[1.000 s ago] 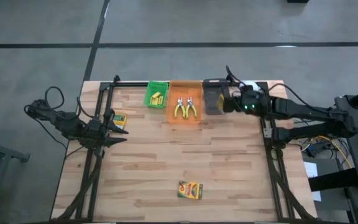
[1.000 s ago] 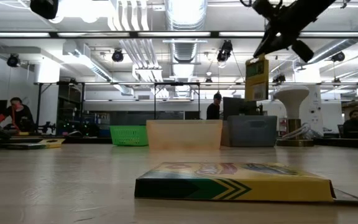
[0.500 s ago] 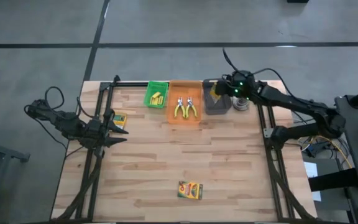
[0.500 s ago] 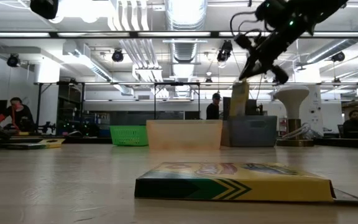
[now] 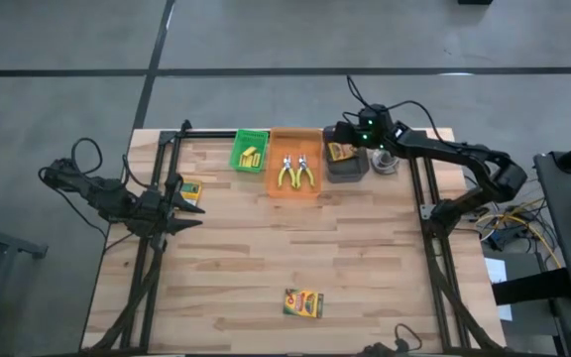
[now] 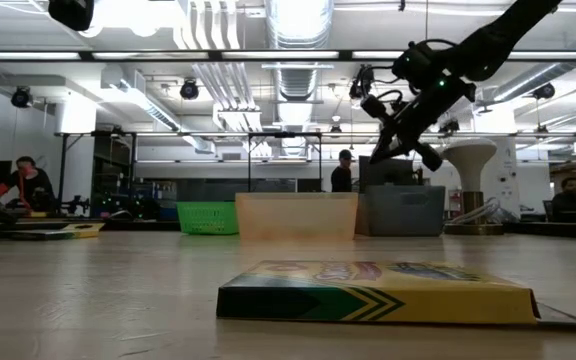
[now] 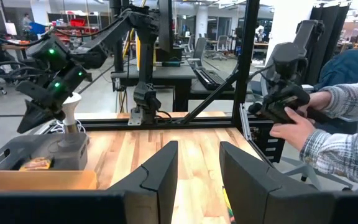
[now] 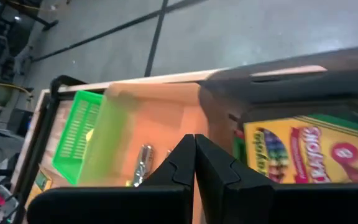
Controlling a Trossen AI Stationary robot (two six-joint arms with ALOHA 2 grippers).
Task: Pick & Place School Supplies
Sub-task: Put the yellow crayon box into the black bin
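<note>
My right gripper (image 5: 337, 137) hovers shut over the far side of the black tray (image 5: 346, 167) and touches nothing; its fingertips meet in the right wrist view (image 8: 194, 138). One yellow crayon box (image 8: 297, 155) lies flat inside that tray. A second crayon box (image 5: 303, 302) lies flat near the table's near edge. A third (image 5: 190, 190) lies by the left edge, beside my open left gripper (image 5: 181, 203). Short yellow blocks (image 5: 251, 155) sit in the green tray. Two yellow-handled pliers (image 5: 294, 173) lie in the orange tray.
The green tray (image 5: 250, 149), orange tray (image 5: 295, 186) and black tray stand side by side along the far edge, with a white round object (image 5: 385, 164) to their right. Dark frame rails (image 5: 152, 268) run down both sides. A person's hands (image 7: 291, 121) hold a controller beyond the table.
My right gripper has moved toward the table's left and far edge, over the black tray, and tipped downward. The crayon box that hung upright below its fingers came down into the tray, left the fingers and now lies flat inside. The left arm has kept still.
</note>
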